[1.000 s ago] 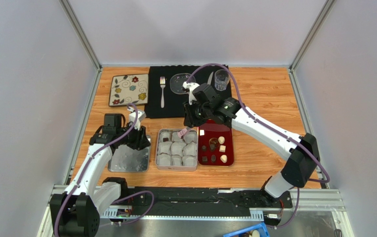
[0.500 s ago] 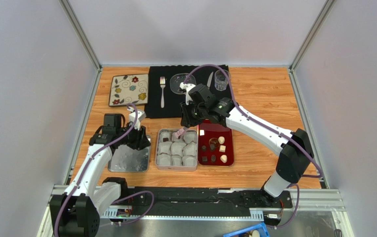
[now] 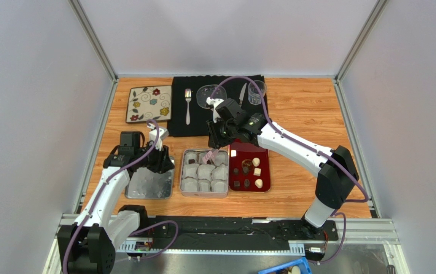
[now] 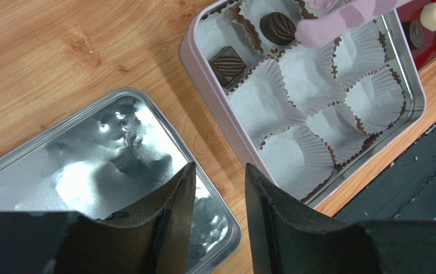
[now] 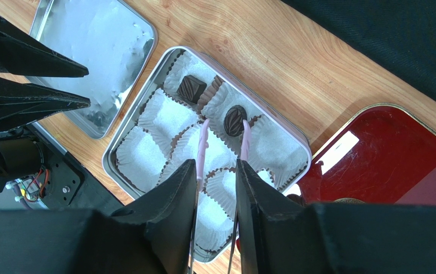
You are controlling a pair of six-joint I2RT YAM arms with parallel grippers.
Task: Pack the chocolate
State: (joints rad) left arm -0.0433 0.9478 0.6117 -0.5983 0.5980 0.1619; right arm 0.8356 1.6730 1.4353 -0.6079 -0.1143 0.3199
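The open tin holds white paper cups. Two dark chocolates lie in its far row: a square one and a round ribbed one; both also show in the left wrist view, square and round. Several dark and cream chocolates lie on the red tray. My right gripper is shut on pink tongs, whose spread tips flank the round chocolate. My left gripper is open and empty above the tin lid.
The lid lies left of the tin. A black mat at the back carries a fork, a glass plate and a glass. A floral plate sits at the back left.
My right gripper has moved a little left and down with the tongs, over the tin's far row. The left arm has not moved.
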